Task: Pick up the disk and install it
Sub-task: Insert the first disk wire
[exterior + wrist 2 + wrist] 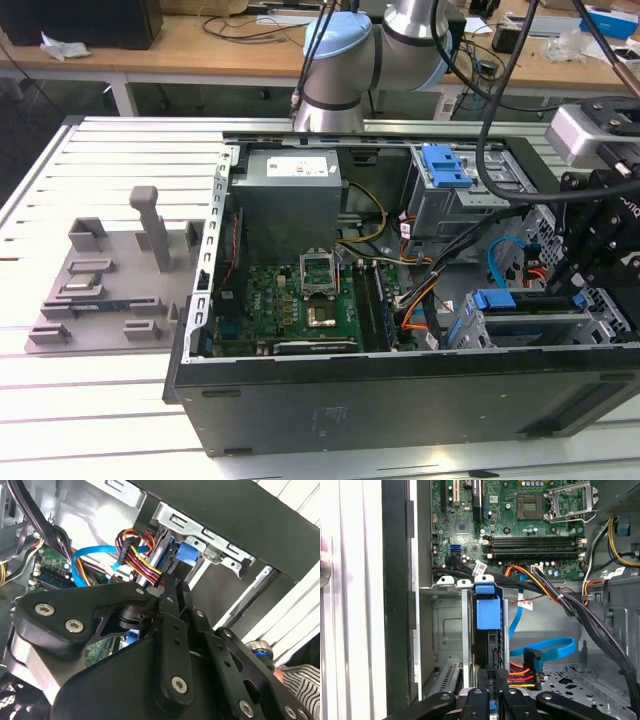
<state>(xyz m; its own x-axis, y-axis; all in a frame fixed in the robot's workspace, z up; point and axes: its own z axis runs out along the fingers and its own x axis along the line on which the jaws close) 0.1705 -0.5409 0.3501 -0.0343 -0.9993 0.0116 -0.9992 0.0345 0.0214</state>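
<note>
Disk [487, 630] stands in drive cage [445, 630].

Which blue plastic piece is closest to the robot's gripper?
The blue rail frame of the disk, right beside the gripper. The other blue latch sits farther off, atop the grey drive cage.

The disk [486, 630], blue-railed, stands on edge in the case's metal drive bay [447, 630].

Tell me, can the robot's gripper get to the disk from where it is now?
Probably yes. In the first wrist view the gripper sits right at the end of the disk, which stands on edge in its bay, and the loose cables run off to one side.
</note>
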